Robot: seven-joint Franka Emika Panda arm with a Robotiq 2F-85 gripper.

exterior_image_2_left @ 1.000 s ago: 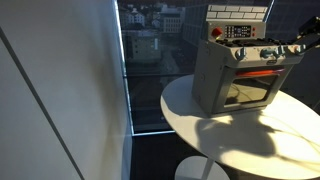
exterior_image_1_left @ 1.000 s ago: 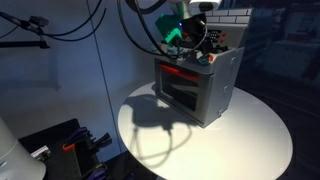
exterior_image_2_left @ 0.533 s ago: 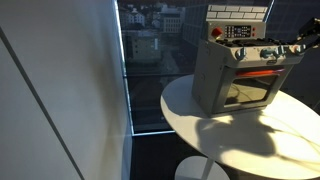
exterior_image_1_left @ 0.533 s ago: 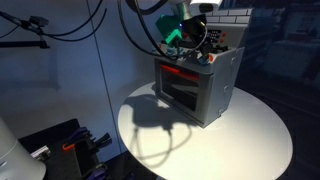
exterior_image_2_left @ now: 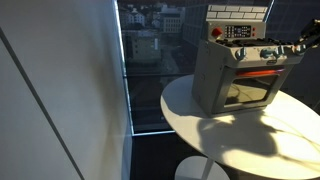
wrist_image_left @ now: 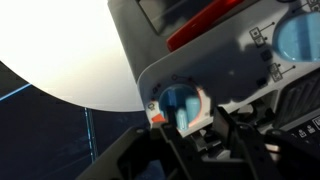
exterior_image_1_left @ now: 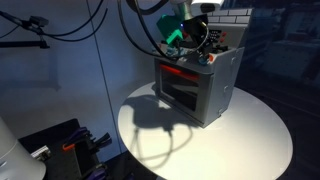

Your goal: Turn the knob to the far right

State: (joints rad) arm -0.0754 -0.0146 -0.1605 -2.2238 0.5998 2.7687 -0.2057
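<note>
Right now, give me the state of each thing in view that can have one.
gripper: at the end of the knob row; partly open and closing.
pale-blue knob: on the oven panel, right at the gripper; whether it is gripped is unclear.
darker blue knob: free, apart from the gripper.
oven door: shut.
toy oven: upright on the table.

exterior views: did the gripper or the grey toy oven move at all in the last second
The gripper moved slightly down and partly closed. The gripper stays at the right end of the grey toy oven's knob row, by the small round pale-blue knob, and the oven sits where it was on the round white table.
</note>
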